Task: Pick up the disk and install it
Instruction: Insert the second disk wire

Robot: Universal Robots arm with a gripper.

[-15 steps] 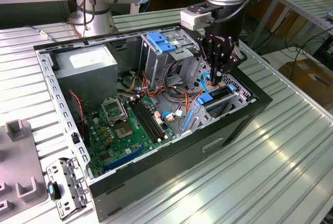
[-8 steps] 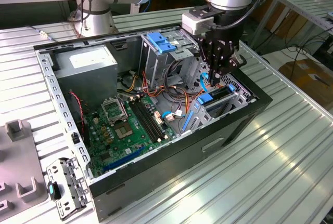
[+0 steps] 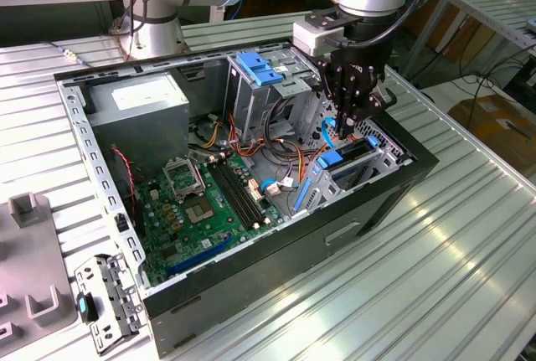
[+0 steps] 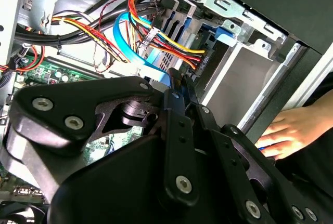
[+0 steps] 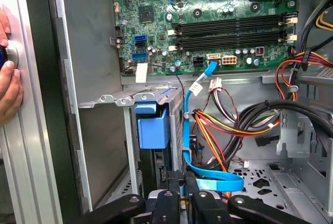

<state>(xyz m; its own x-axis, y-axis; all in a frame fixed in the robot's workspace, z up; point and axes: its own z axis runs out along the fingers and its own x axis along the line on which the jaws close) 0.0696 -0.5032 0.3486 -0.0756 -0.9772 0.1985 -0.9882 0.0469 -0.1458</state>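
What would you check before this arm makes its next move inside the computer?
1. Case open on top: ok.
2. Gripper reaching inside the case, over the blue-framed disk: ok.
3. Disk fully seated in its bay: cannot tell.
4. Blue ribbon cable clear of the gripper: not ok, it loops right beside it.
5. Person's hand away from the case: ok, it is clear of the outer wall.
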